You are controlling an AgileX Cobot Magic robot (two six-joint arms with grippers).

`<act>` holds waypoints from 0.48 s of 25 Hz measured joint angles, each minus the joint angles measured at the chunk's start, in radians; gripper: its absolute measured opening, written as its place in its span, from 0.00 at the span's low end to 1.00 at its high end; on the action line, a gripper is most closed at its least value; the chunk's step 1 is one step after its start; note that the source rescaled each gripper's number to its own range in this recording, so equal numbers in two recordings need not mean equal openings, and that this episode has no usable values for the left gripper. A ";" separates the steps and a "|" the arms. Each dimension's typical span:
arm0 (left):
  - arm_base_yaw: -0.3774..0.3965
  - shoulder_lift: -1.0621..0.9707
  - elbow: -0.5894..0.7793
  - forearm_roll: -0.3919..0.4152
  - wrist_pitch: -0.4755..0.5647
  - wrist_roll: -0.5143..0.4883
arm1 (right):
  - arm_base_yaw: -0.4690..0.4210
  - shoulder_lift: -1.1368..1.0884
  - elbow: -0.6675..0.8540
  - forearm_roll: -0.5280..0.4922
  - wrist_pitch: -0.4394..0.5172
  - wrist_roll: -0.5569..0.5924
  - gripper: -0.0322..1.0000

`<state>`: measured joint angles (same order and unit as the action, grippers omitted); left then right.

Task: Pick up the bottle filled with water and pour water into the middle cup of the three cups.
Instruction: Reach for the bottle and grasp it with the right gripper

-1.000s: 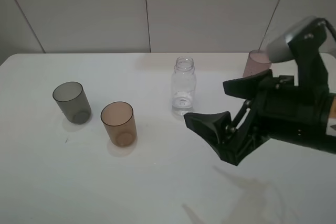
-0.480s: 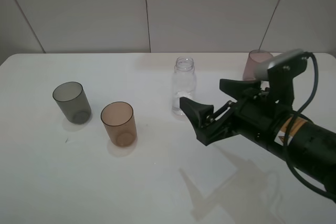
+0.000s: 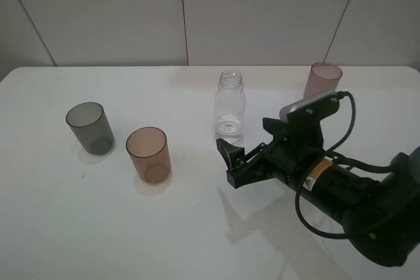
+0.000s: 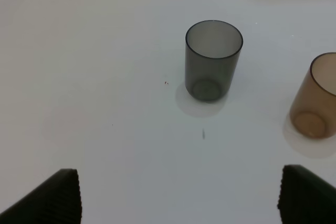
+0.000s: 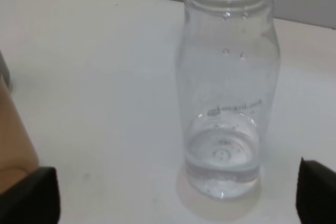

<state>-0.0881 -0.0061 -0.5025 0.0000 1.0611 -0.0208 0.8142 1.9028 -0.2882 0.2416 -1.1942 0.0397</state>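
The clear bottle (image 3: 230, 106) stands upright on the white table (image 3: 164, 227), with a little water at its bottom (image 5: 224, 169). The three cups stand apart: smoky grey (image 3: 90, 128), the orange-brown middle cup (image 3: 148, 154), and mauve-pink (image 3: 323, 80) at the back right. My right gripper (image 3: 244, 137) is open, low over the table just in front and to the right of the bottle, its jaws pointing at it but not yet around it. In the right wrist view the bottle fills the middle between dark fingertips (image 5: 26, 198). My left gripper (image 4: 178, 203) is open, facing the grey cup (image 4: 213, 59).
The orange-brown cup shows at the edge of both wrist views (image 4: 317, 98) (image 5: 13, 129). A pale panelled wall (image 3: 262, 11) rises behind the table's far edge. The right arm's black body (image 3: 348, 195) lies across the table's front right.
My right arm has dropped lower and pushed left toward the bottle, bringing its open jaws close to the bottle's base. Bottle and cups have not moved.
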 joint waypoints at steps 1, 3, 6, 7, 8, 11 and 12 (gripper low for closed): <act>0.000 0.000 0.000 0.000 0.000 0.000 | 0.000 0.007 -0.020 0.000 -0.002 0.000 0.92; 0.000 0.000 0.000 0.000 0.000 0.000 | 0.000 0.015 -0.057 0.003 -0.007 -0.001 0.92; 0.000 0.000 0.000 0.000 0.000 0.000 | 0.000 0.021 -0.116 0.022 -0.007 -0.019 0.92; 0.000 0.000 0.000 0.000 0.000 0.000 | 0.000 0.021 -0.132 0.031 -0.007 -0.029 0.92; 0.000 0.000 0.000 0.000 0.000 0.000 | 0.000 0.021 -0.150 0.042 -0.006 -0.040 0.92; 0.000 0.000 0.000 0.000 0.000 0.000 | 0.000 0.023 -0.192 0.102 0.005 -0.074 0.92; 0.000 0.000 0.000 0.000 0.000 0.000 | 0.000 0.028 -0.196 0.110 0.010 -0.076 0.92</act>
<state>-0.0881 -0.0061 -0.5025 0.0000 1.0611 -0.0208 0.8142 1.9305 -0.4839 0.3513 -1.1844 -0.0365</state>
